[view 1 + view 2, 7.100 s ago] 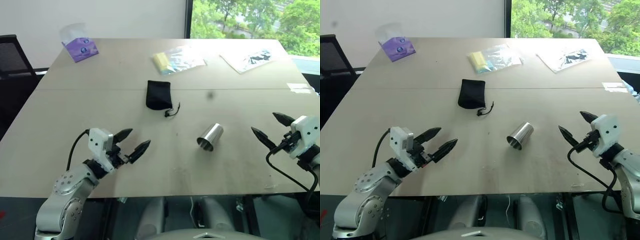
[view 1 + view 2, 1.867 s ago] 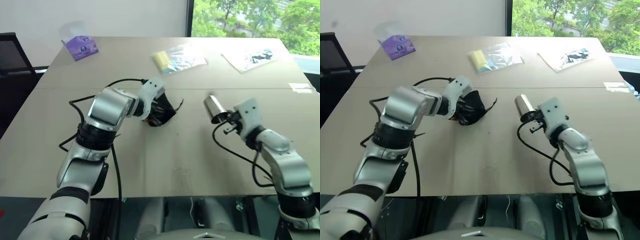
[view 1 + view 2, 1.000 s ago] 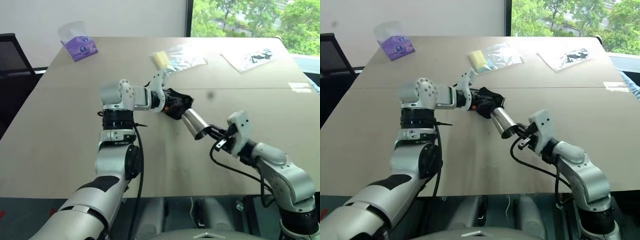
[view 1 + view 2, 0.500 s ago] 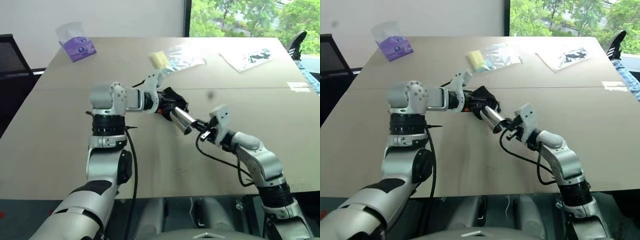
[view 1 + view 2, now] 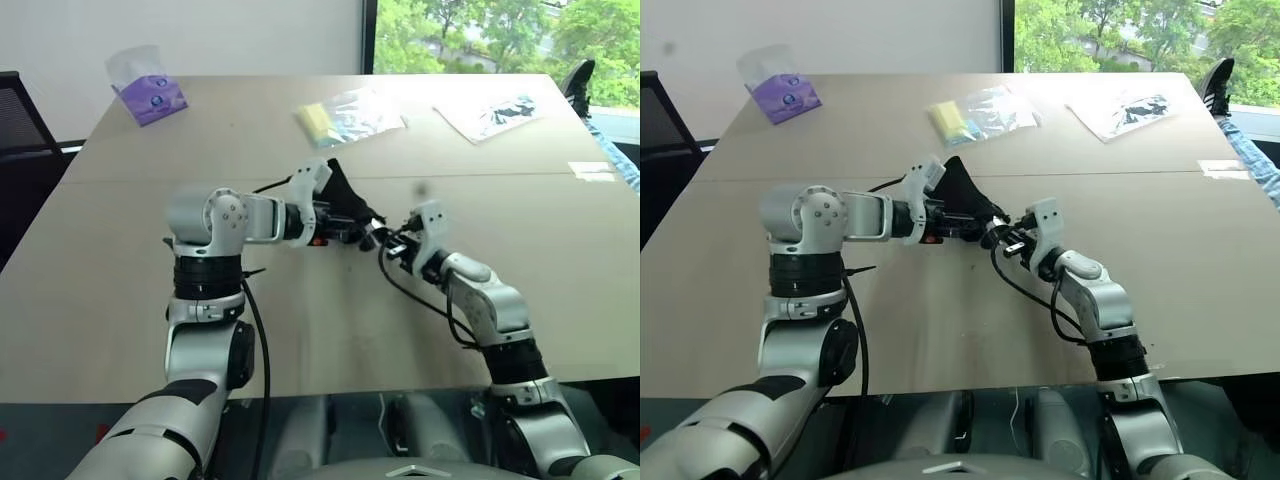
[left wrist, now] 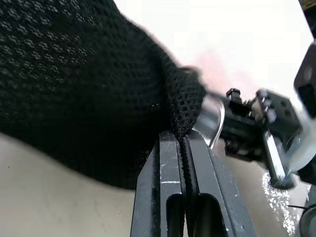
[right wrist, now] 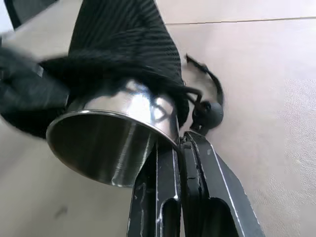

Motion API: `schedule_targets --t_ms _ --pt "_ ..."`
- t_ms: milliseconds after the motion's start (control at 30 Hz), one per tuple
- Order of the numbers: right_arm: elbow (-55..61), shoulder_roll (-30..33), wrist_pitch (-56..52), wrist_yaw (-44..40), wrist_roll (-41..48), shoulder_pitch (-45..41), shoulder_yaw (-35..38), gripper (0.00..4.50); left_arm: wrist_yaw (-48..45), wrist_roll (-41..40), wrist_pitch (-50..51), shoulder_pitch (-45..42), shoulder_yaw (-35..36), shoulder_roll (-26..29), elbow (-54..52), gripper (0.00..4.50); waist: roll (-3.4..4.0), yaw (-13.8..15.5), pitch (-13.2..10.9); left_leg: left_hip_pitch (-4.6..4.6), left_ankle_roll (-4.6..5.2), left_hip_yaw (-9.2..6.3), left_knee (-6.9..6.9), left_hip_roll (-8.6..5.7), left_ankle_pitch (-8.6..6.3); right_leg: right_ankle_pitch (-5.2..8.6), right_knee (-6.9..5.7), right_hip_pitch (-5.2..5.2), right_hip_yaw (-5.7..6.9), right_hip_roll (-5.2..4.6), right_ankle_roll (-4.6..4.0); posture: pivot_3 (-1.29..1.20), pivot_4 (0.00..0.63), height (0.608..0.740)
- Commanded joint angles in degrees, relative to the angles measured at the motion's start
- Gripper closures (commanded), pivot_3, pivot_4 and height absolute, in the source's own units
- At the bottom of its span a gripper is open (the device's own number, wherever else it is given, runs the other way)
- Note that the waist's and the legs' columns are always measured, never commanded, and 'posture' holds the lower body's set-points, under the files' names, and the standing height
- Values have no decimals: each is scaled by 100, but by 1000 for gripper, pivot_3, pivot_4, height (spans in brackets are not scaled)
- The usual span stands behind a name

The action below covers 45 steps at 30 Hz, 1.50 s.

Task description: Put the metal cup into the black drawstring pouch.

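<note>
Mid-table, above the table (image 5: 120,300) surface, the black drawstring pouch (image 5: 338,198) is being held up by the left gripper (image 6: 181,143), its fingers pinched tight on the fabric at the mouth. The metal cup (image 7: 116,136) is being gripped at its rim by the closed right gripper (image 7: 180,148); its closed end is being sheathed in the pouch mouth, open end facing out. The cord toggle (image 7: 210,111) is hanging beside it.

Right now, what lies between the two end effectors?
The pouch with the cup partly inside its mouth; both eye views show the left end effector and right end effector meeting there.
</note>
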State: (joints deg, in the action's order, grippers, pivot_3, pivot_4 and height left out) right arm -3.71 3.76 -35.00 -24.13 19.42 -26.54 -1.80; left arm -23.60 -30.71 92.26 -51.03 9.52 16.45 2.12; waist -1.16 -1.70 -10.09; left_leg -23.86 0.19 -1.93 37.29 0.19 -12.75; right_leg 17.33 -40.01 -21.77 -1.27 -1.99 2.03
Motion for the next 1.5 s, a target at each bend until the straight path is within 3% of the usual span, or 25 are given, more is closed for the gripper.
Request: schedule_targets --t_ms 33,133,200,267,367,400,467,567,600,733,800,900,1033,1133,1200,1233,1367,1400,1500 --pt "26 -132 458 64 -258 -325 -287 4409 198 -234 24 -248 183 -188 -297 4500 0 -7 0 0 0 0 -2 0 0 0 1 0 1 1 0 0 150 740" --pt "-598 275 1745 451 -2021 -709 -1542 4409 382 -555 24 -406 337 -463 -509 4500 0 -30 0 0 0 2 -3 -3 0 0 2 -1 2 6 0 0 150 740" --pt "-952 60 2135 522 -2096 -890 -1624 4409 579 -828 24 -422 460 -603 -627 4500 0 -48 0 0 0 4 -5 -7 0 0 3 -2 2 8 1 0 150 740" --pt "-1058 -456 1955 348 -1385 -990 -1195 4409 775 -1091 24 -364 534 -671 -751 4500 0 -86 0 2 -2 5 -6 0 0 0 3 -3 -4 4 1 0 150 740" --pt "-1032 -1552 968 661 815 -1393 499 4409 1109 -1473 24 -177 637 -657 -903 4500 -1 -79 -1 1 -9 -2 -15 12 2 -1 4 -4 -7 5 0 0 150 740" --pt "-1128 -1684 855 787 1098 -1540 844 4409 1228 -1598 24 -124 691 -655 -938 4500 -1 -60 -1 0 -11 -4 -16 16 2 -1 5 -3 -7 3 -1 0 150 740" --pt "-1335 -1511 1025 832 796 -1679 678 4409 1484 -1838 24 -55 786 -671 -986 4500 -5 -1 -2 -2 -9 -7 -12 6 2 -2 8 2 -3 -11 -1 0 150 740" --pt "-1924 -541 2686 627 -1796 -1715 -1460 4409 1864 -2131 24 -20 955 -819 -1032 4500 -4 -47 -2 -2 -5 1 -9 -9 1 -3 9 -3 -6 -14 0 0 150 740" --pt "-2033 -540 2875 447 -1901 -1684 -1630 4409 1977 -2189 24 -19 994 -871 -1042 4500 -4 -59 -2 -1 -5 2 -9 -11 1 -3 8 -4 -3 -1 1 0 150 740" --pt "-1751 -1373 1872 174 -282 -1671 -529 4409 2295 -2458 24 7 1083 -1007 -1079 4500 -9 -72 -1 -2 -10 -5 -17 9 2 -2 7 -4 -6 1 0 0 150 740" --pt "-1751 -1340 1914 124 -459 -1726 -554 4409 2421 -2554 24 43 1152 -1053 -1118 4500 -8 -63 -1 -2 -10 -3 -18 10 2 -2 7 -5 -6 0 0 0 150 740" --pt "-1703 -784 2014 -124 -1304 -1599 -1184 4409 2607 -2520 24 78 1499 -1159 -1076 4500 -8 -36 -1 -2 -9 -1 -15 -2 2 -2 11 -3 -1 -4 0 0 150 740" --pt "-1061 -266 1792 -582 -1484 -1385 -1459 4409 2440 -2298 -42 156 1993 -1097 -987 4500 -9 -34 -2 -3 -8 -2 -13 -7 2 -2 13 -2 5 -1 1 0 150 740" --pt "-246 128 1214 -720 -1389 -1208 -1357 2822 2179 -2089 -282 312 2013 -653 -714 4500 -9 -69 -2 -1 -10 -3 -17 1 2 -2 9 -4 5 2 0 0 150 740" --pt "300 370 768 -852 -1244 -1121 -1255 2120 1953 -1990 -427 383 1948 -360 -498 4500 -9 -67 -2 1 -11 -1 -18 2 2 -2 10 -4 4 3 0 0 150 740" --pt "468 444 606 -883 -1194 -1108 -1215 2120 1869 -1953 -487 405 1893 -255 -420 4500 -9 -65 -2 1 -11 -2 -18 2 2 -2 10 -3 5 3 0 0 150 740" --pt "1383 839 -58 -1023 -899 -1034 -1019 653 1296 -1844 -873 442 1598 180 -92 4500 -9 -22 -3 0 -10 -3 -17 -2 2 -2 14 -3 9 2 0 0 150 740" --pt "1577 895 -211 -1011 -844 -1011 -983 90 1165 -1845 -969 432 1580 246 -11 4500 -9 -9 -3 -1 -10 -6 -17 -3 2 -2 14 -3 12 1 0 0 150 740" --pt "2278 1207 -679 -1168 -508 -800 -821 38 778 -1829 -1264 388 1559 484 252 4500 -9 11 -3 -2 -10 -7 -18 -3 2 -1 16 -2 13 -4 -1 0 150 740"
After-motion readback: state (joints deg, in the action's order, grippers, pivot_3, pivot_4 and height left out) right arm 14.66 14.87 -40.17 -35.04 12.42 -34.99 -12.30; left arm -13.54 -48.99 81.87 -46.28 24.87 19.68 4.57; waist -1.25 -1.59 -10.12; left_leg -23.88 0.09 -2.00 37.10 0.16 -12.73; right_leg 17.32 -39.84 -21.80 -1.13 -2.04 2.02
